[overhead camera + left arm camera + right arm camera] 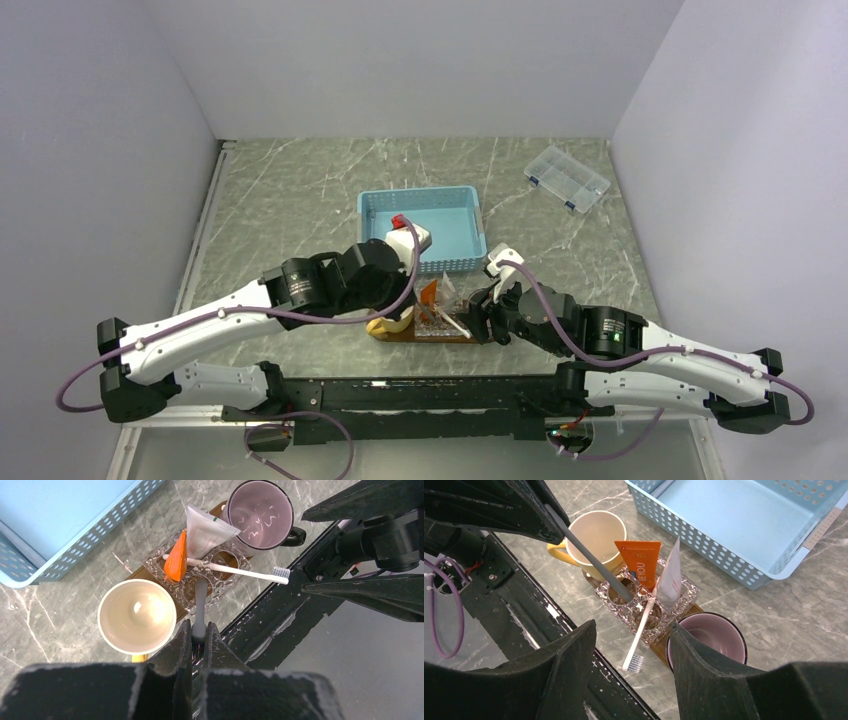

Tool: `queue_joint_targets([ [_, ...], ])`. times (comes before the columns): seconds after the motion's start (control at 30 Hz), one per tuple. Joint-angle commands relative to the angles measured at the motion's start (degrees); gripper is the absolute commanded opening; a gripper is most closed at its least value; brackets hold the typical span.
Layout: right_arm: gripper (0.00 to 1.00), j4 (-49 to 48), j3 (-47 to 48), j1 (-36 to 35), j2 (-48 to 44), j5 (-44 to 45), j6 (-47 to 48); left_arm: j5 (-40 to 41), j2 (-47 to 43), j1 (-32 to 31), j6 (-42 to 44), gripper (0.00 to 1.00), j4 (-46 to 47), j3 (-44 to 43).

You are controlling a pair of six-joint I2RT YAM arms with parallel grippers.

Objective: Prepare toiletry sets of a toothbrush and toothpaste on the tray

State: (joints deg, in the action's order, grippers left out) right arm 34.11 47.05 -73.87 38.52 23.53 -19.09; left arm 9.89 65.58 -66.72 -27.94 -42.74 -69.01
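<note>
My left gripper [199,630] is shut on the grey toothbrush [200,597], whose far end sits in a hole of the clear glass holder [222,582] on the brown tray [141,572]. The whitish toothbrush [642,627] leans out of another hole, bristles down past the tray's near edge. The orange toothpaste [640,560] and the white-silver toothpaste [670,577] stand side by side in the holder. My right gripper [633,627] hovers open over the whitish toothbrush without touching it. In the top view the tray [400,337] lies between the two grippers.
A cream mug [136,615] with a yellow handle and a purple mug [260,512] stand at the tray's two ends. The blue slatted basket [420,192] lies just behind the tray. A clear compartment box [567,178] is at the back right. The black base rail [420,395] runs close in front.
</note>
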Motion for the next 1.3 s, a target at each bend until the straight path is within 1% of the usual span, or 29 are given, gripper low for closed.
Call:
queue_joint_targets([
  [0.0, 0.59, -2.0, -0.2, -0.2, -0.8, 0.8, -0.9, -0.3, 0.4, -0.6, -0.2, 0.00, 3.2, 1.1],
  [0.33, 0.58, -1.7, -1.0, -0.2, -2.4, 0.9, -1.8, 1.3, 1.1, -1.0, -0.2, 0.00, 4.9, 2.7],
  [0.7, 0.59, -1.7, -1.3, -0.2, -2.5, 0.7, -2.2, 2.3, 3.4, -1.1, 0.2, 0.00, 5.9, 3.2],
  [1.27, 0.59, -2.7, -2.0, -0.2, -1.8, 0.2, -2.0, 5.4, 4.3, -1.3, 0.5, 0.00, 7.9, 4.6],
])
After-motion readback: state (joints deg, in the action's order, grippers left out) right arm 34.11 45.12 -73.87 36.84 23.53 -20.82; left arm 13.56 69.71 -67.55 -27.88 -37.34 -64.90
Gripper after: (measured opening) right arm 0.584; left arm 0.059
